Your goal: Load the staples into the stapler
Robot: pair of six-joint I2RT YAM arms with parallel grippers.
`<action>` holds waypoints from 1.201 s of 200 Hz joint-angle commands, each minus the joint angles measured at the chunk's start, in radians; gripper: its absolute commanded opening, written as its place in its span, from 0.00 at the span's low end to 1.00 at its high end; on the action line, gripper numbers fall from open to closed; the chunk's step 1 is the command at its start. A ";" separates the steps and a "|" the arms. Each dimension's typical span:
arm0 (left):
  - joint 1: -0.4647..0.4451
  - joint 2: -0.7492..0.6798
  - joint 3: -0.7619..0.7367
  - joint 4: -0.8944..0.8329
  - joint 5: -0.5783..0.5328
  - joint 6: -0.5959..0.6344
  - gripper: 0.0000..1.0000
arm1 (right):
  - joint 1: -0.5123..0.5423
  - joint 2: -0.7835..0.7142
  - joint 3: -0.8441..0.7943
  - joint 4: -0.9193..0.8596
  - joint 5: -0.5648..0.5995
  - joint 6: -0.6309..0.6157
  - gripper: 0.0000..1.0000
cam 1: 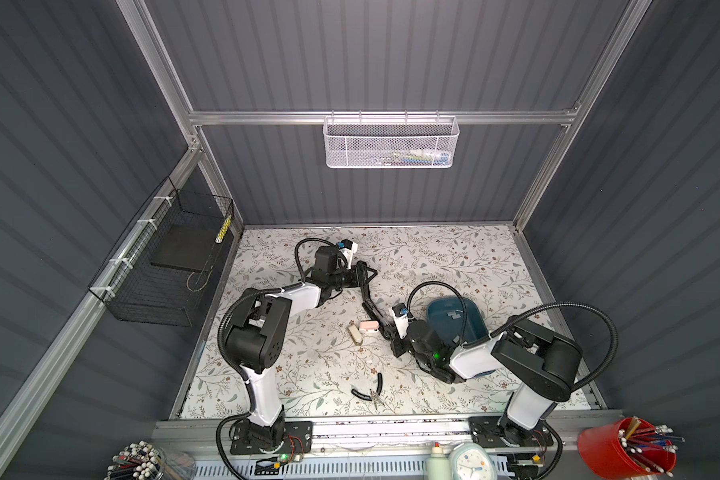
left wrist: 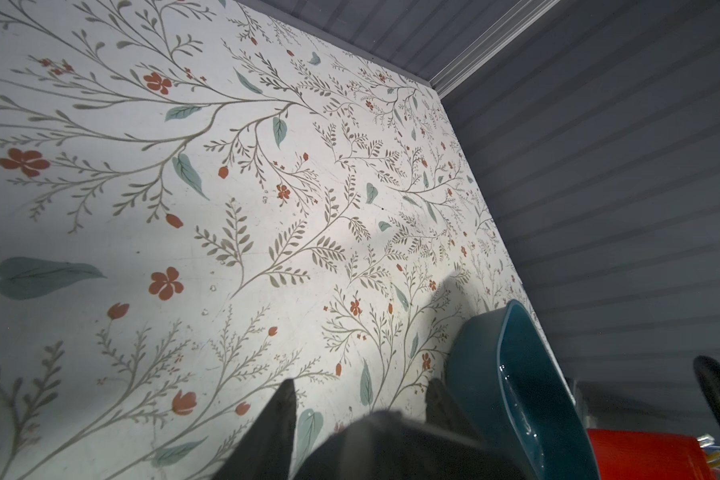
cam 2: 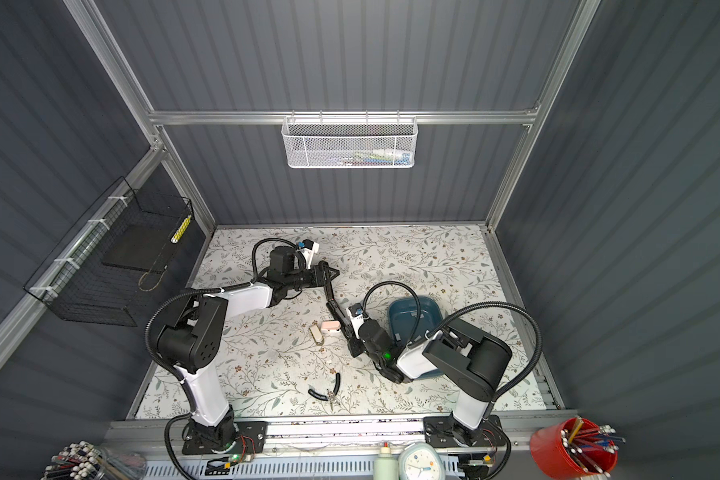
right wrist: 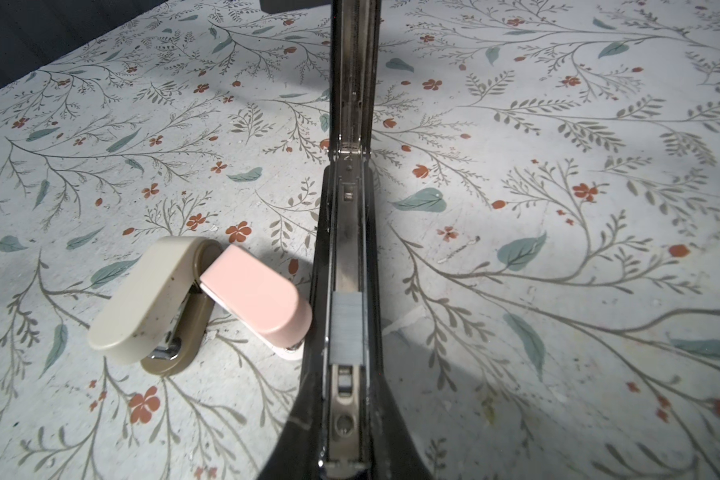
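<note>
The black stapler (cam 1: 374,312) lies open near the middle of the table, its magazine channel facing up. A silver-grey strip of staples (right wrist: 347,324) sits inside that channel. My right gripper (right wrist: 346,457) is shut on the front end of the stapler's base, also seen in a top view (cam 1: 389,332). The stapler's top arm (right wrist: 354,62) rises from the hinge. My left gripper (cam 1: 366,276) is opening around its far end, which shows as a dark blur between the fingers (left wrist: 287,399) in the left wrist view. More grey staples (cam 1: 453,316) lie in the teal tray (cam 1: 476,309).
A small beige stapler (right wrist: 150,303) and a pink one (right wrist: 258,299) lie touching each other just left of the black stapler's base. Black-handled pliers (cam 1: 371,390) lie near the front edge. The teal tray (left wrist: 512,374) stands behind the right arm, by the right wall.
</note>
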 commanded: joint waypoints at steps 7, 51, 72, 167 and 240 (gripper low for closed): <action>-0.064 -0.072 -0.008 -0.070 -0.065 0.105 0.52 | 0.015 0.015 -0.012 0.030 -0.030 -0.027 0.00; -0.081 -0.107 -0.054 -0.046 -0.104 0.158 0.61 | 0.015 0.021 -0.017 0.043 -0.026 -0.027 0.00; -0.090 -0.117 -0.063 -0.040 -0.101 0.190 0.63 | 0.015 0.020 -0.020 0.052 -0.018 -0.024 0.00; -0.157 -0.162 -0.082 -0.081 -0.186 0.380 0.68 | 0.014 0.028 -0.036 0.089 -0.008 -0.021 0.00; -0.177 -0.146 -0.067 -0.119 -0.214 0.431 0.71 | 0.015 0.031 -0.045 0.113 -0.005 -0.023 0.00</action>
